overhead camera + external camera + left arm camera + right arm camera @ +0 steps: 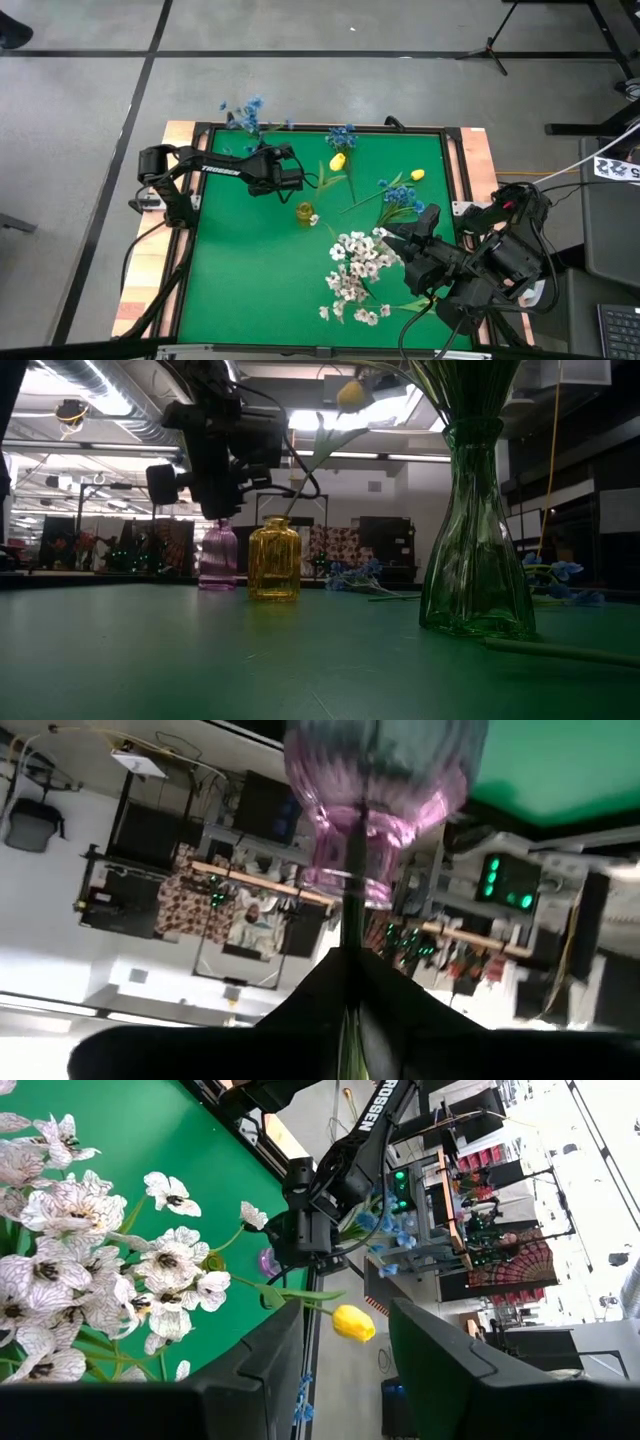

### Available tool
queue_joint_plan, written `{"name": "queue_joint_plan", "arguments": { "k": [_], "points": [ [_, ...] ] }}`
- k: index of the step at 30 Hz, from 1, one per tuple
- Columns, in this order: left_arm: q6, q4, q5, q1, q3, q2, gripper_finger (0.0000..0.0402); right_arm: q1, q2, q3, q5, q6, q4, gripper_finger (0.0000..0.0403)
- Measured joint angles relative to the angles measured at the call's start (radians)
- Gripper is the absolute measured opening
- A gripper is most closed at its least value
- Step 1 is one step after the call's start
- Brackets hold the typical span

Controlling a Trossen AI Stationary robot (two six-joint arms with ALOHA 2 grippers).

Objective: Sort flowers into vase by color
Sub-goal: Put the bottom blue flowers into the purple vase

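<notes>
Blue sprig (pixel 338 161) on a thin green stem is pinched between the pressed-together fingers of the left gripper (pixel 303 180), held above the far middle of the green table (pixel 250 270); a yellow tulip's bud sits to the right of the gripper and beyond the yellow bottle (pixel 305 212). From table height the bud (pixel 350 394) hangs high over the yellow bottle (pixel 274 572), with a pink bottle (pixel 218 567) just to its left. White flowers (pixel 357 270) stand bunched in a green glass vase (pixel 477 540) at the near right. Right gripper (pixel 405 237) waits beside them, fingers spread. Blue sprigs (pixel 400 195) and a second yellow tulip (pixel 417 174) lie at the right.
</notes>
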Motion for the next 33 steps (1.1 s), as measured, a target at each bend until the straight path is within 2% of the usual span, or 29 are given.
{"name": "queue_joint_plan", "arguments": {
  "k": [6,18,33],
  "points": [
    [-0.055,-0.001,0.035,0.000,0.000,0.000,0.0034,0.000,0.000,0.000,0.000,0.000,0.000,0.0152],
    [-0.035,-0.004,0.077,0.000,0.000,0.000,0.0078,0.000,0.000,0.000,0.000,-0.022,0.000,0.0152],
    [-0.078,-0.010,0.076,-0.002,0.000,-0.009,0.0185,0.000,0.000,0.000,-0.030,-0.026,0.000,0.0152]
  ]
}}
